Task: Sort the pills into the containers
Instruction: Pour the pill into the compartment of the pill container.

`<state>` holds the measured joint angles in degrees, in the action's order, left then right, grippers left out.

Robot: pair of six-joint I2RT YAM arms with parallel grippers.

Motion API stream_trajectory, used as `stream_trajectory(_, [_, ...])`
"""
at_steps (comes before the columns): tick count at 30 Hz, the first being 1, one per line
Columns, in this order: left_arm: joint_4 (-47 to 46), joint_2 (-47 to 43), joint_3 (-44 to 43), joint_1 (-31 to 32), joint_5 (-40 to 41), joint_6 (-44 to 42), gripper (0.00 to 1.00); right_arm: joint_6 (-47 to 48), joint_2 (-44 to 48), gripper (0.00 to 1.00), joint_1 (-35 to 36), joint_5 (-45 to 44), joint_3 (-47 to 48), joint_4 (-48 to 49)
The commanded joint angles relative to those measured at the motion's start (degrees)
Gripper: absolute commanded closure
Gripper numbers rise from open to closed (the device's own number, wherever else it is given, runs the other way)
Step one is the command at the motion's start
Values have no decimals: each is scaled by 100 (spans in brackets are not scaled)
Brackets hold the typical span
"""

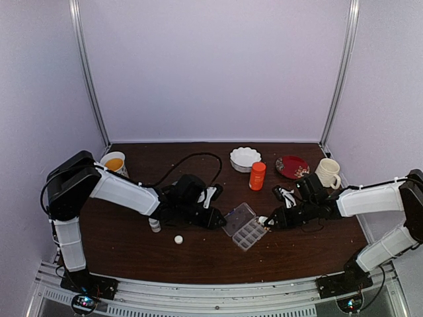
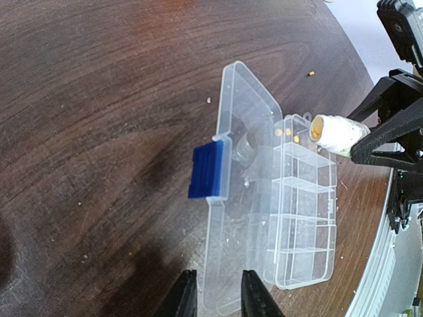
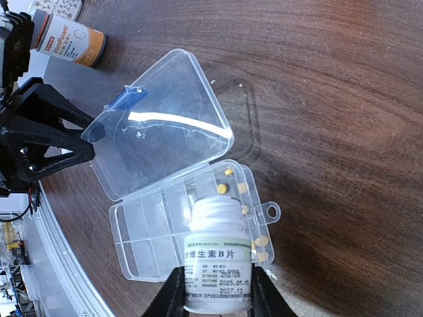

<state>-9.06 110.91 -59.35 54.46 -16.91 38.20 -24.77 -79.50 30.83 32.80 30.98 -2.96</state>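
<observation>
My right claw [image 3: 215, 294] is gripping a small white labelled plastic bottle [image 3: 217, 254], holding its mouth over a flat clear plastic pill box [image 3: 149, 231].
My left claw [image 2: 218, 300] is part open at the box's open hinged clear lid [image 2: 248, 105]. Tiny pale yellowish pills [image 3: 223, 189] are sitting in the end cells by the bottle mouth. The overhead view is showing the orange bottle [image 1: 257, 176], white scalloped bowl [image 1: 245, 158] and loose white cap [image 1: 178, 239] standing nearby on the dark wooden table [image 1: 132, 257].

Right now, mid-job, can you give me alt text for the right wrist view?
The right gripper holds a white labelled bottle, mouth over one end of the open clear pill box, where several yellowish pills lie. The box's lid is swung open toward the left gripper, on a dark wooden table.
</observation>
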Motion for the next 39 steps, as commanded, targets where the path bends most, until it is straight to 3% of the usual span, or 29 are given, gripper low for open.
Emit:
stream_trajectory(1, [-222,-124,57,-23,-58,-68,74,17,35,100,-24,173,100,34])
stream_trajectory(3, [-223,-123,63,-20,-55,-67,74,-145,209,100,-24,39,-20,226])
stream_trajectory(6, [-231,-123,56,-22,-56,-67,74,134,38,100,-24,-284,263,-471])
stream_trajectory(9, [-227,-123,62,-14,-54,-68,74,-3,73,100,-24,-51,86,-30])
stream_trajectory(12, [-228,-123,64,-22,-52,-67,74,121,-17,100,-24,-277,242,-389])
stream_trajectory(16, [-224,-129,64,-20,-54,-74,74,-67,97,100,-22,116,4,259])
stream_trajectory(20, [-262,-172,103,-22,-34,-76,73,86,-100,100,-23,-34,146,-93])
stream_trajectory(23, [-262,-219,129,-18,-41,-84,73,-73,39,100,-24,147,-64,346])
stream_trajectory(39, [126,-1059,392,-16,77,-25,59,43,1046,100,-22,395,-693,1009])
